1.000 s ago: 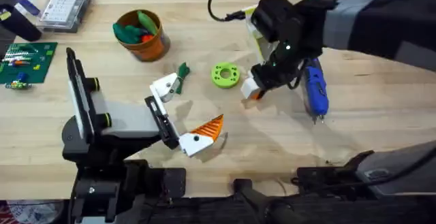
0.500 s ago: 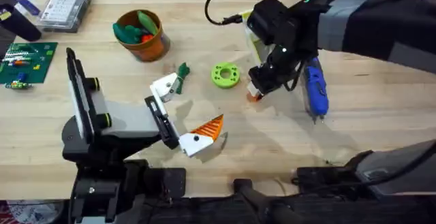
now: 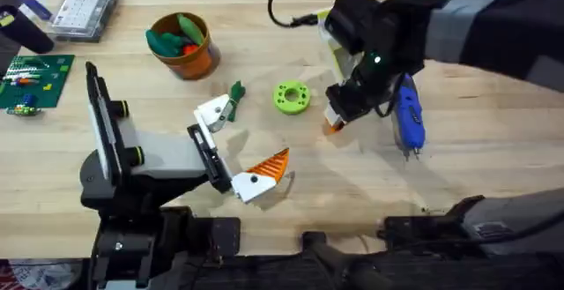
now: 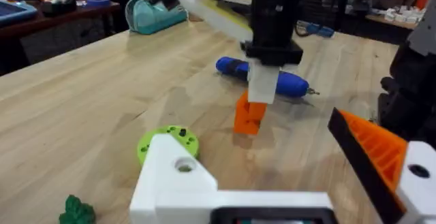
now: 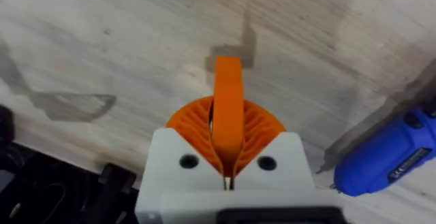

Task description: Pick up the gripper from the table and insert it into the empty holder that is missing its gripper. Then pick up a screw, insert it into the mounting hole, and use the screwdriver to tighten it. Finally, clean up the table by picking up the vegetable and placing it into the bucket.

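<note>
1. While the right end effector [image 3: 337, 114] is clamped on the gripper [image 4: 252, 107], it holds the small orange piece just above the worktop [image 3: 476, 149], tip down, between the lime green disc [image 3: 292, 97] and the screwdriver [image 3: 408, 119]; so the pick-up looks done.
2. The empty holder [image 3: 214, 113] on the left arm has nothing in it, and the gripper is well apart from it, so insertion is left.
3. The left end effector [image 3: 233, 145] carries one orange ribbed finger [image 3: 270, 164]; with its second finger missing, I cannot tell its state.
4. The screwdriver lies untouched on the worktop, so I judge the screw steps not yet begun.
5. The vegetable [image 3: 236, 95] lies just beside the empty holder, and the bucket [image 3: 183, 46] stands apart, so clean-up is also left.
</note>
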Controlling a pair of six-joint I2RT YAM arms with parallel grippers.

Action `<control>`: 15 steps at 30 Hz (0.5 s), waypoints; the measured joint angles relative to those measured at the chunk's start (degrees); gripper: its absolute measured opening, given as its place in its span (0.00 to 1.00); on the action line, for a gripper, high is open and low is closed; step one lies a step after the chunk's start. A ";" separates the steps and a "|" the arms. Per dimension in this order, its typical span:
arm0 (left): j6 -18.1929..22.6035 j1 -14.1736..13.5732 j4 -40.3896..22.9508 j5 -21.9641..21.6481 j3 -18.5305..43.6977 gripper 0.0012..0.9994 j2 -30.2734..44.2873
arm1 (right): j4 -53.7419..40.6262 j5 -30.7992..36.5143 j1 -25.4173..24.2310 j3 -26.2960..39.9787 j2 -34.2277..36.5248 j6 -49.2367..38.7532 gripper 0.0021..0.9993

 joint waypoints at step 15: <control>0.00 0.00 0.00 0.00 0.00 0.99 0.00 | -1.05 -4.58 -0.03 2.95 -11.30 0.02 0.02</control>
